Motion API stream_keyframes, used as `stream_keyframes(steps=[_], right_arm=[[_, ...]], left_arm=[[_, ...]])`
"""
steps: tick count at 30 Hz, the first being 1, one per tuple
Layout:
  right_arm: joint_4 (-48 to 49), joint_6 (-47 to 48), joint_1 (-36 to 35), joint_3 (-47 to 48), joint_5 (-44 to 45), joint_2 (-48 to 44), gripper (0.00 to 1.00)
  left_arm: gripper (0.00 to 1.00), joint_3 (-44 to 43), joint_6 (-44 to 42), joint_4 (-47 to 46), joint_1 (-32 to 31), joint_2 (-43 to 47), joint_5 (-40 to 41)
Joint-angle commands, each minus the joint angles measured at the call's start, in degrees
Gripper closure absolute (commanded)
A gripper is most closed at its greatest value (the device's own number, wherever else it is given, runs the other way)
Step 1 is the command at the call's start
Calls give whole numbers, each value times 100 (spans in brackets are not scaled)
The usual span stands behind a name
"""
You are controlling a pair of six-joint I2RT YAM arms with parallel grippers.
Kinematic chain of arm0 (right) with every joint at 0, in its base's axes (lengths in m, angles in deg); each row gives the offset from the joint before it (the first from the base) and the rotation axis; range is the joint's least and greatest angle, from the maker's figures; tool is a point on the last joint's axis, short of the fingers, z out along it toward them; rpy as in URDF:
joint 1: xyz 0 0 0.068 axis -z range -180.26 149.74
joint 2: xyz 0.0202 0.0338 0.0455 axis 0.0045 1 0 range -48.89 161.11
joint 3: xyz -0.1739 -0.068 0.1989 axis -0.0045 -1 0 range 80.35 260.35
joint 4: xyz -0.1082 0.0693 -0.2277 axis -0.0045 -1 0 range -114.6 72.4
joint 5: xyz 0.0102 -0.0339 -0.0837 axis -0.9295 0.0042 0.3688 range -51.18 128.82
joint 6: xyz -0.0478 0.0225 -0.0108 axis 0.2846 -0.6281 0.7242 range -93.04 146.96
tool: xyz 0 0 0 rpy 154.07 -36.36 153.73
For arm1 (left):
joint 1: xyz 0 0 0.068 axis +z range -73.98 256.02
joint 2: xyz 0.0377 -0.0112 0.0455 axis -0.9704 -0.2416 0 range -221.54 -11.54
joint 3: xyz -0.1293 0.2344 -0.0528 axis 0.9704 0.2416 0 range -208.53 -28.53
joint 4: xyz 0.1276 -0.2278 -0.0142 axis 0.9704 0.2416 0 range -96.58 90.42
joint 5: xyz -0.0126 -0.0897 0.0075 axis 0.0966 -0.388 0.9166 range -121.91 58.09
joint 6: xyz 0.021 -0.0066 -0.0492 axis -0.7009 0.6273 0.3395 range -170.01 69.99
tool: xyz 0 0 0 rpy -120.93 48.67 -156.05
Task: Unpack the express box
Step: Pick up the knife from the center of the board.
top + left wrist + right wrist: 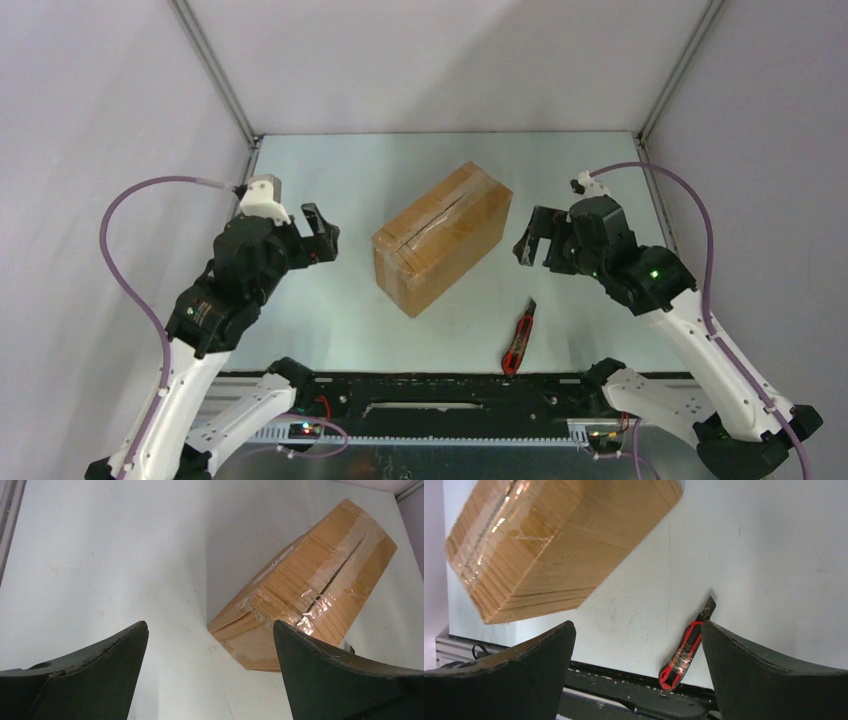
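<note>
Near edge: both arm bases sit on the black rail, with purple cables (pixel 128 270) looping up from each arm.

Just beyond the rail we see a red-and-black utility knife (pixel 519 338) lying flat on the pale table (pixel 330 320). Its red butt is towards the rail and its dark tip points away. It touches nothing else. We cannot tell whether the blade is out.

Mid-table, left: the left gripper (pixel 322 235) hangs above the table, fingers spread wide with nothing between them. It points towards the box and stands apart from it.

Mid-table, right: the right gripper (pixel 530 240) is likewise wide open and empty, off the box's right side without contact. In its wrist view the knife lies between the two dark fingers (pixel 519 675), down on the table surface.

Centre: the express box (pixel 443 235) rests on the table between the two grippers, set diagonally with its near end to the left and its far end to the right. The brown cardboard has its flaps closed, with glossy clear tape over the top seam. In the left wrist view a dark line runs along that seam. The near corner looks scuffed.

Far: grey walls meet at two metal corner posts (pixel 215 70).
</note>
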Motion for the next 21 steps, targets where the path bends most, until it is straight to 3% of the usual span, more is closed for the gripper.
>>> stream_keyframes(steps=[1,16,21], right_arm=[[-302,-214,3,-205,156,-94,1],[-220,-1443,-144,-2761,-284,-423,2],[70,-1852,-400,-3331,-327,-400,9]], left_arm=[[0,-181,-22,-28,-34,-8,117],[0,263,73,36,-31,237,-128],[0,366,111,-17,-35,325,-252]])
